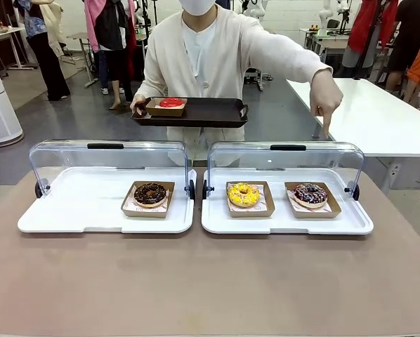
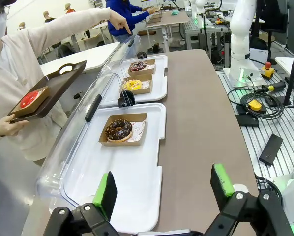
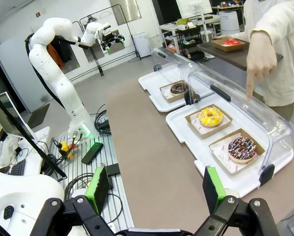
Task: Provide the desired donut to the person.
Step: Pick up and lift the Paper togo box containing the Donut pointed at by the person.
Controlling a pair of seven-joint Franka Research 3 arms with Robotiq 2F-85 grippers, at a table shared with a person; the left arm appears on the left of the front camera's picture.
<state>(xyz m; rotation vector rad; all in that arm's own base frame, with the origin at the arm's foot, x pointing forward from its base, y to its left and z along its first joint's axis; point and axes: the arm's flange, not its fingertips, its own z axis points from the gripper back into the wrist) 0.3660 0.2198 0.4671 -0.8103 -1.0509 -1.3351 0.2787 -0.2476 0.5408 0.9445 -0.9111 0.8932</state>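
The person (image 1: pixel 217 53) stands at the far side in a cream cardigan. One hand holds a dark tray (image 1: pixel 213 112) with a red donut (image 1: pixel 171 102) in a paper box. The other hand (image 1: pixel 326 102) points down at the sprinkled donut (image 1: pixel 310 193) at the right of the right white tray (image 1: pixel 287 223). A yellow donut (image 1: pixel 243 194) sits beside it. A chocolate donut (image 1: pixel 150 194) lies on the left white tray (image 1: pixel 76 210). My left gripper (image 2: pixel 164 186) hangs open above the table's left end, my right gripper (image 3: pixel 156 186) open above its right end. Both are far from the donuts.
Both clear lids (image 1: pixel 112 158) stand open at the back of the white trays. The brown table (image 1: pixel 210 281) is bare in front of them. Another white table (image 1: pixel 378 116) stands behind at the right. Cables and a black box (image 2: pixel 271 148) lie on the slatted base beside the table.
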